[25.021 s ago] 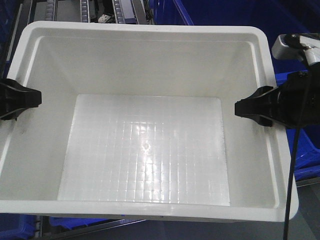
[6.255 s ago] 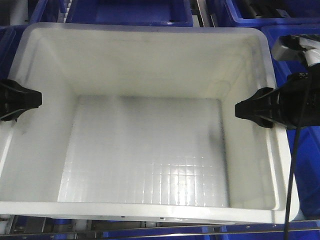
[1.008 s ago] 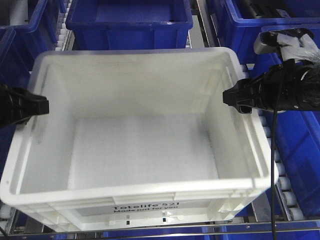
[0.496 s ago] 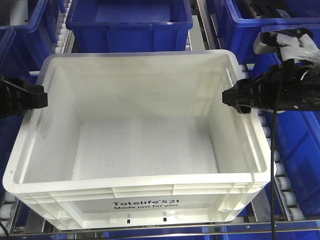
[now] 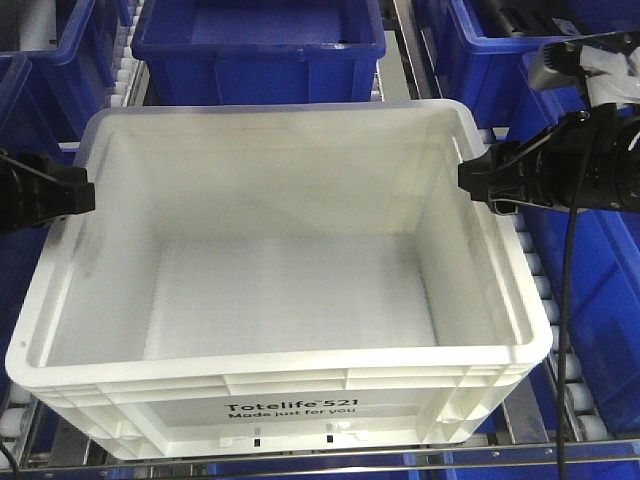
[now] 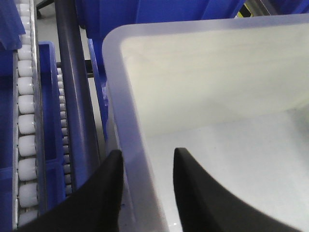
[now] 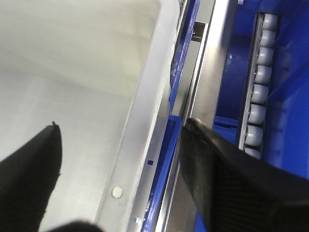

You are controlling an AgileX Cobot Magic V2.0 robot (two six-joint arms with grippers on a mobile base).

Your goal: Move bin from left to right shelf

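The white bin [image 5: 290, 300], printed "Totelife 521", rests level in a lane of the right shelf [image 5: 545, 290], on its white rollers. My left gripper [image 5: 85, 195] straddles the bin's left rim [image 6: 130, 145]. The outer finger lies against the rim, and a narrow gap shows beside the inner finger [image 6: 186, 179]. On the other side, my right gripper [image 5: 478, 182] is open wide by the right rim [image 7: 145, 121]. One of its fingers is over the bin's inside and the other is out over the metal rail, both clear of the rim.
Dark blue bins surround the lane: one right behind [image 5: 260, 45], one at the back right [image 5: 500, 50], one along the right [image 5: 600, 300], one at the left [image 5: 20, 100]. Roller tracks [image 7: 258, 92] and a dark bar [image 6: 77, 111] run beside the bin.
Over the last second the bin stayed flat on the rollers. The right gripper drew back to the right, off the rim. The left gripper stayed put.
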